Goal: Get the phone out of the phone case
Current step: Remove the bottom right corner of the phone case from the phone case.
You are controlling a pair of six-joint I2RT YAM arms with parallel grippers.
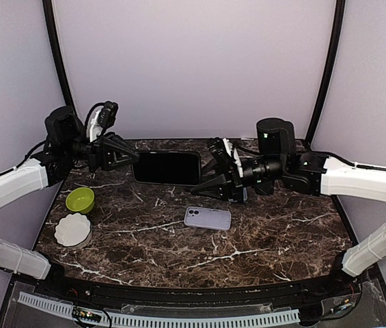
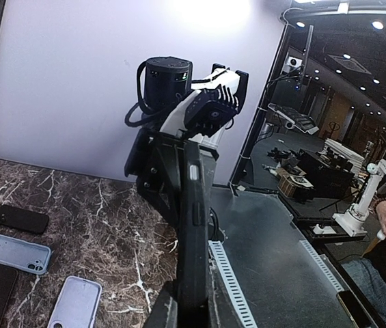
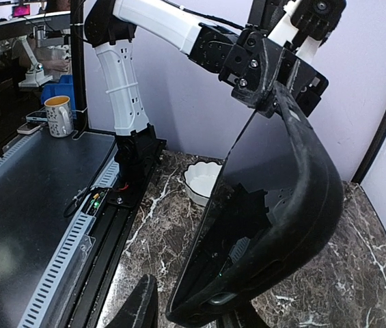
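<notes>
A black phone (image 1: 167, 167) in a black case hangs above the back of the table between both grippers. My left gripper (image 1: 132, 158) is shut on its left end; in the left wrist view the phone (image 2: 194, 225) stands edge-on in the closed jaws (image 2: 193, 307). My right gripper (image 1: 203, 171) is open around the right end. In the right wrist view the black case (image 3: 309, 198) sits snug around the glass screen (image 3: 254, 171), its near end lies between my fingers (image 3: 140, 304), and one finger stands clear of it. An empty lilac case (image 1: 208, 218) lies mid-table.
A green bowl (image 1: 80, 199) and a white scalloped dish (image 1: 73, 229) sit at the left. The left wrist view shows a black phone (image 2: 20, 219), a light blue case (image 2: 16, 251) and a lilac case (image 2: 75, 301) flat on the marble. The cable rail (image 1: 158, 318) runs along the near edge.
</notes>
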